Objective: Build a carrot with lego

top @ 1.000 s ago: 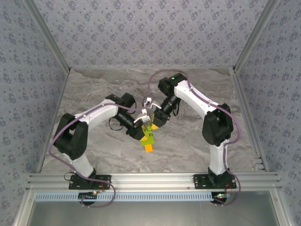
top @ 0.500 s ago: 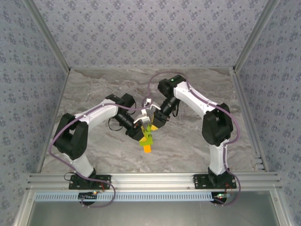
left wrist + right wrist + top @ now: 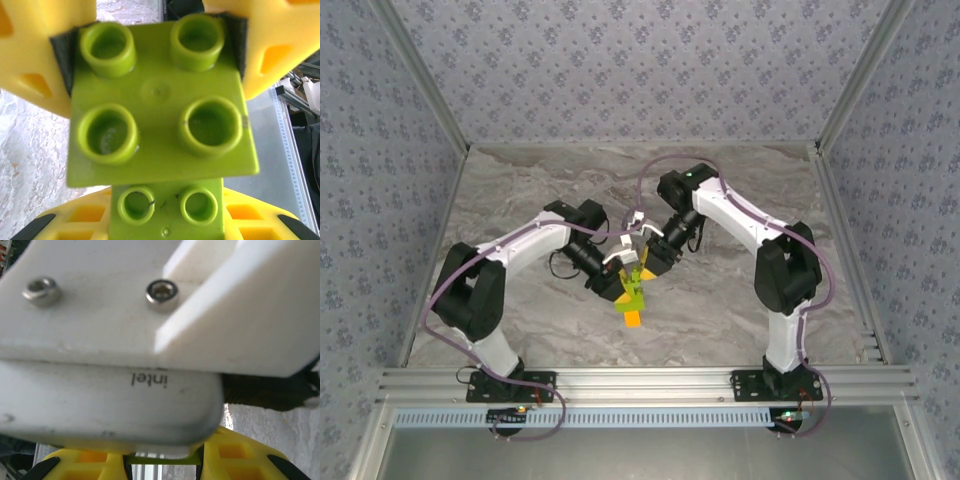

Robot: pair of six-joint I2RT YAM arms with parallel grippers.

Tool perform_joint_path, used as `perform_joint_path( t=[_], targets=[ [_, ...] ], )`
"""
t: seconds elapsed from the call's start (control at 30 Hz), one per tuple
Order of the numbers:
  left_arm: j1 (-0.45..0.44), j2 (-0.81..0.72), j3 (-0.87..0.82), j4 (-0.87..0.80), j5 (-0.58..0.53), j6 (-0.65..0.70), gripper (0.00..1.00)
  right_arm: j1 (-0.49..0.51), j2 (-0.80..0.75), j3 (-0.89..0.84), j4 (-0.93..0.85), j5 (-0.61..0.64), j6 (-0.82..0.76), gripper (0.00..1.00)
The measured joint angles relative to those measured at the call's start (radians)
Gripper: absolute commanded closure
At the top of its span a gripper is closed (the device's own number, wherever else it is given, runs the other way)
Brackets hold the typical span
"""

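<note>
Both grippers meet over the middle of the table. The carrot [image 3: 633,297], a stack of lime-green bricks ending in one orange brick [image 3: 633,318], juts toward the near edge. My left gripper [image 3: 620,282] is shut on it: in the left wrist view its yellow fingers [image 3: 255,220] clamp a narrow green brick [image 3: 167,210]. Above that sits a lime-green four-stud brick [image 3: 160,115], squeezed between the right gripper's fingers [image 3: 280,50]. My right gripper [image 3: 646,265] is shut; a green sliver [image 3: 160,459] shows between its fingers [image 3: 240,460].
The left wrist's white camera housing [image 3: 110,390] sits right in front of the right wrist view. The marbled tabletop [image 3: 540,200] lies bare around the arms, with patterned walls on three sides and an aluminium rail [image 3: 640,380] along the near edge.
The right arm has shifted slightly, its gripper edging a little toward the left one. The build and left gripper have hardly moved. Both grippers stay shut.
</note>
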Motion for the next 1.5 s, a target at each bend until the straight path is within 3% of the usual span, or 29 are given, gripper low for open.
perform_joint_path(
  t=[0.53,0.67,0.9,1.13,1.33,1.5],
  targets=[
    [-0.008,-0.003,0.000,-0.072,0.027,0.089,0.72,0.010,-0.009,-0.002,-0.065,-0.008,-0.060,0.75],
    [-0.011,-0.003,0.000,-0.077,0.028,0.092,0.72,0.011,-0.008,-0.002,-0.058,-0.005,-0.051,0.78],
    [-0.014,0.014,0.011,-0.068,0.027,0.089,0.72,-0.013,-0.039,-0.040,0.050,0.035,0.040,0.79],
    [-0.015,0.026,0.026,-0.065,0.041,0.089,0.72,-0.082,-0.171,-0.161,0.237,0.083,0.162,0.79],
    [-0.015,0.027,0.026,-0.064,0.041,0.088,0.72,-0.144,-0.305,-0.298,0.473,0.234,0.373,0.77],
    [-0.015,0.031,0.026,-0.063,0.041,0.088,0.72,-0.193,-0.369,-0.474,0.733,0.500,0.634,0.80]
  ],
)
